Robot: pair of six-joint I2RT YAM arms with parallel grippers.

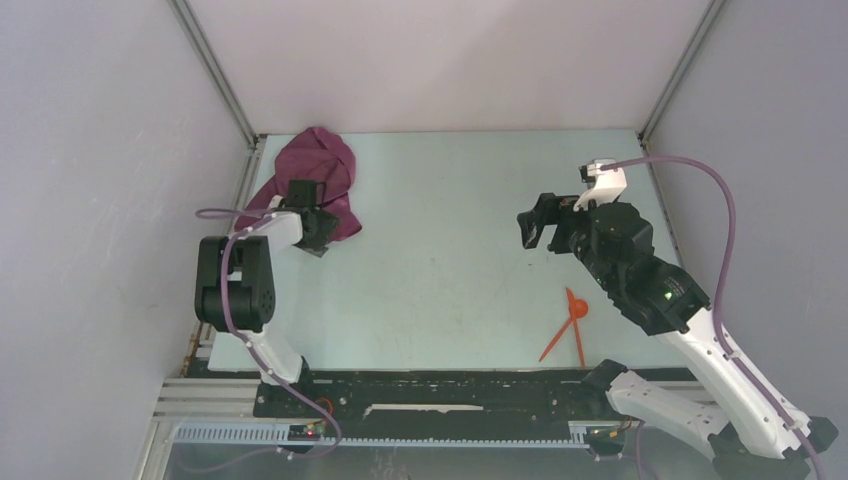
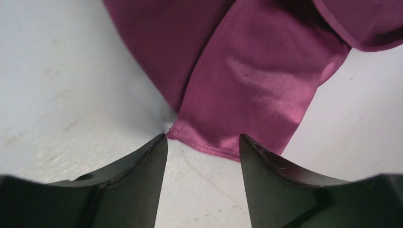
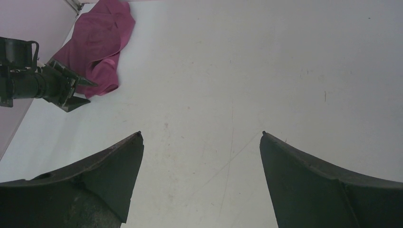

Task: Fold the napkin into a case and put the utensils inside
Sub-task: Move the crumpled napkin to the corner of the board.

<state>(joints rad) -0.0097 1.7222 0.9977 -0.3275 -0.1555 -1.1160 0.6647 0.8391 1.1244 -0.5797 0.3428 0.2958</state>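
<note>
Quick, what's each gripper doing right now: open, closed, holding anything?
Left gripper: open, its tips at the hem of the napkin, not clamped on it.
Right gripper: open, holding nothing.

You've got the napkin (image 2: 252,90) close up: soft thin cloth with a faint satin sheen, and a stitched hem along its edge; the table (image 2: 57,95) under it is pale and matt, lightly scuffed and scratched; the left gripper (image 2: 202,142) shows dark matt fingers (image 2: 138,180), plastic by the look; the right gripper (image 3: 202,137) matches; the utensils (image 1: 572,325) look like smooth orange-red plastic.
</note>
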